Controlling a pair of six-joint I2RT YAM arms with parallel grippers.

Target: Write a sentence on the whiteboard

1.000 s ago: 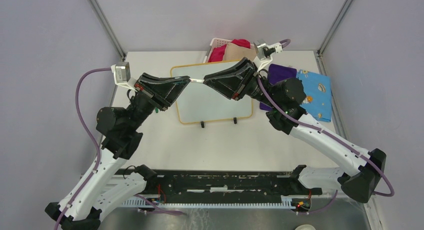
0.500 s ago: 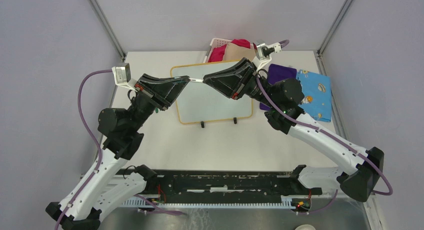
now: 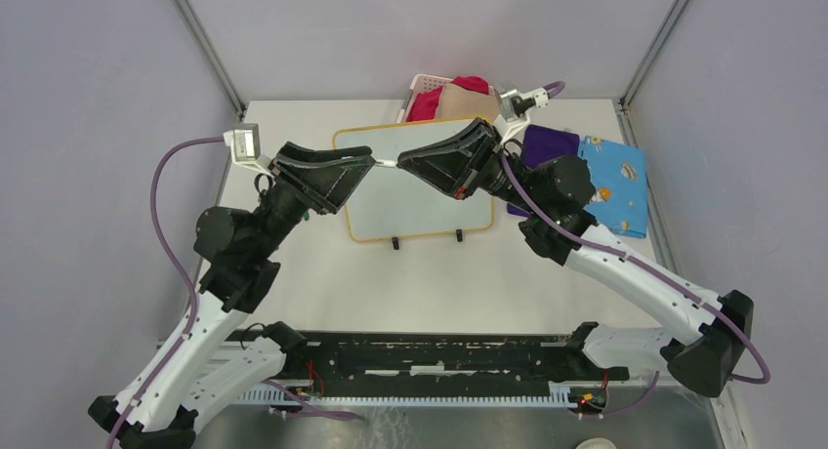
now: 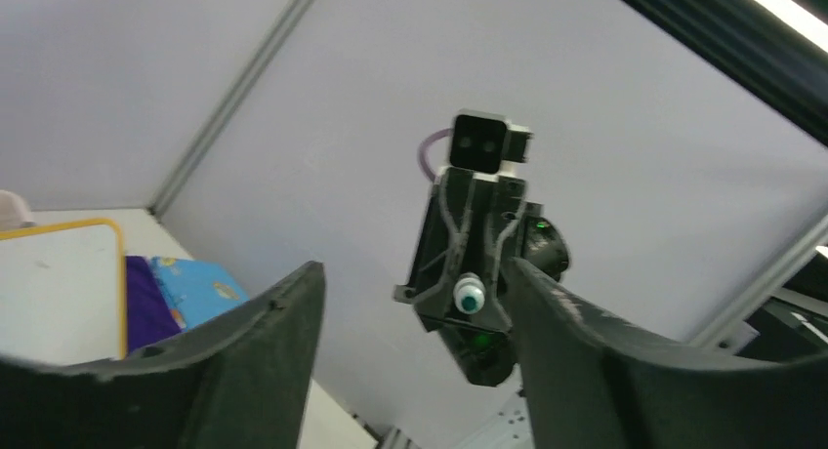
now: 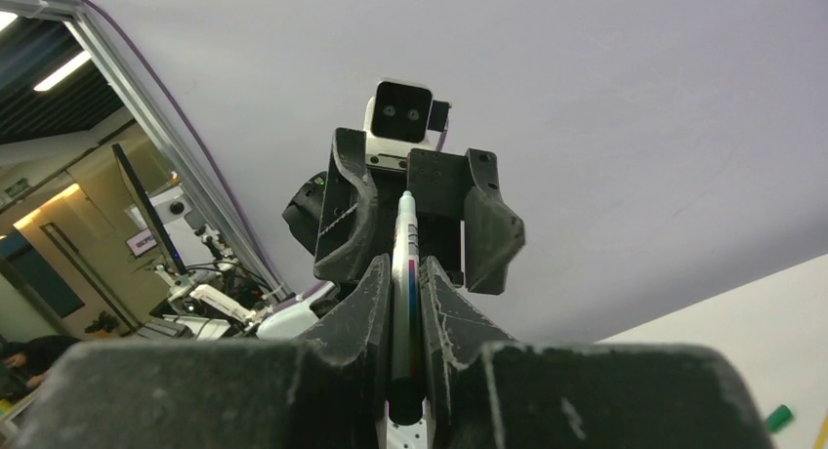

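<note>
The whiteboard (image 3: 415, 207) stands at the table's middle, yellow-framed; its visible surface is blank and no sentence is in view. Both grippers meet tip to tip above its upper half. A white marker (image 5: 404, 273) with a green tip (image 4: 470, 297) sits lengthwise between the fingers of my right gripper (image 5: 406, 262), which is shut on it. My left gripper (image 4: 415, 268) stands open, its jaws wide on either side of the marker's tip and apart from it. From above, the marker (image 3: 387, 160) bridges the left gripper (image 3: 370, 159) and the right gripper (image 3: 402, 162).
A white basket (image 3: 420, 82) of red and beige cloths stands behind the board. A purple cloth (image 3: 549, 142) and a blue patterned cloth (image 3: 619, 181) lie to its right. A small green object (image 5: 778, 417) lies on the table.
My left gripper has opened and let go of the marker. The right gripper's jaws have closed further onto it. Both arms stay above the board.
</note>
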